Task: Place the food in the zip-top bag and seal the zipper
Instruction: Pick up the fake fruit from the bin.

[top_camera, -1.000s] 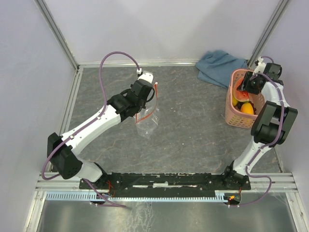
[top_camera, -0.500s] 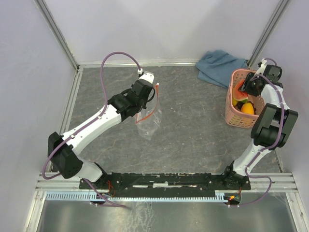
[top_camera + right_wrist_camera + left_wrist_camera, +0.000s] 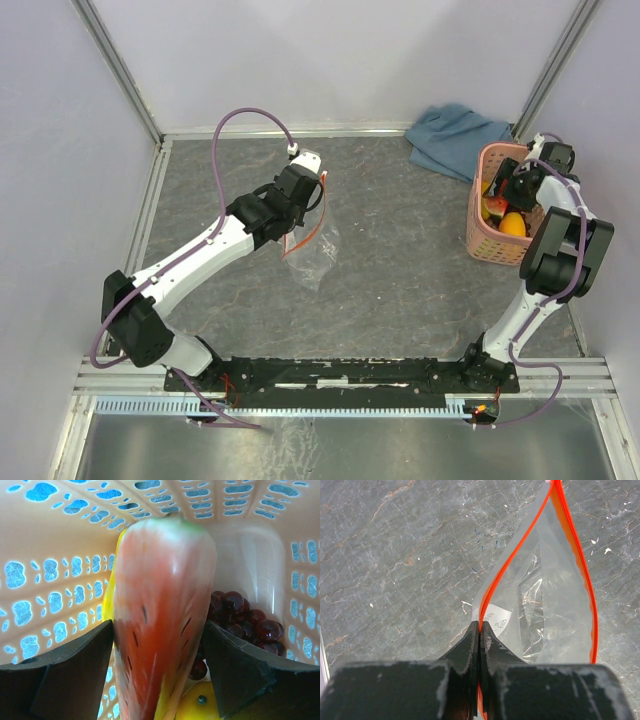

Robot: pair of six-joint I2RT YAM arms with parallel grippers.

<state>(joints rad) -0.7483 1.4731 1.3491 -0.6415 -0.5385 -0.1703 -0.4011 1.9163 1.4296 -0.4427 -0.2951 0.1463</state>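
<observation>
My left gripper (image 3: 302, 200) is shut on the red-orange zipper strip (image 3: 570, 545) of the clear zip-top bag (image 3: 312, 255). It holds the bag up with the mouth gaping open (image 3: 555, 605); its jaws (image 3: 480, 630) pinch one lip. My right gripper (image 3: 512, 186) is inside the pink basket (image 3: 497, 250). Its open jaws are on both sides of the red watermelon wedge (image 3: 160, 605). Dark purple grapes (image 3: 245, 620), a yellow fruit (image 3: 107, 605) and an orange fruit (image 3: 200, 705) lie below in the basket.
A blue-grey cloth (image 3: 450, 135) lies at the back, just left of the basket. The basket stands against the right wall post. Metal rails edge the grey stone-patterned table (image 3: 400, 280).
My right gripper has moved lower into the basket. My left gripper has edged slightly right with the bag.
</observation>
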